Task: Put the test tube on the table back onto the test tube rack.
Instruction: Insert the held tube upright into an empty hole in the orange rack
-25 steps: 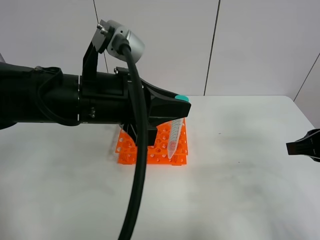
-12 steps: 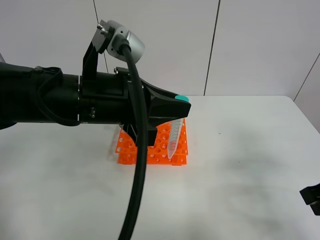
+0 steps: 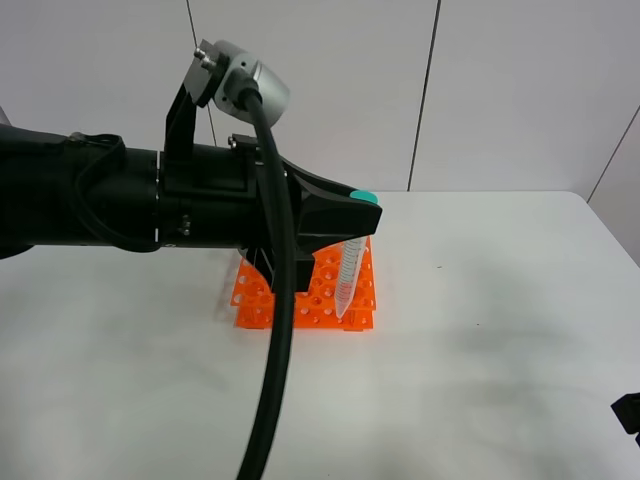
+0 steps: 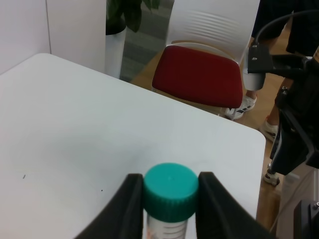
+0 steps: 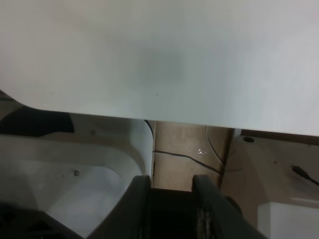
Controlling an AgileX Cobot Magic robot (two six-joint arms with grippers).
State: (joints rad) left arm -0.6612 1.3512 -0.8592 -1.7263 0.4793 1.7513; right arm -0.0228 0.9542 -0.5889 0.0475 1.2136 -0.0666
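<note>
I backed R gripper (image 5: 170, 183) off, half-open, empty; L gripper (image 4: 169, 191) pinching test tube (image 3: 347, 275) over test tube rack (image 3: 318, 300), insertion's clear.

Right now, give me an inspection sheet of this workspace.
Surface: white table, a few faint specks.
Job's things: test tube with teal cap hangs tilted over the front right of the orange test tube rack; whether it is seated cannot be told.
Clutter: nothing seen.
Grippers: left gripper shut on the tube's cap; right gripper open, empty, by the table's edge.
Cables: thick black cable crosses in front of the rack.
Surroundings: red-seated chair, potted plant, a person's shoe.
</note>
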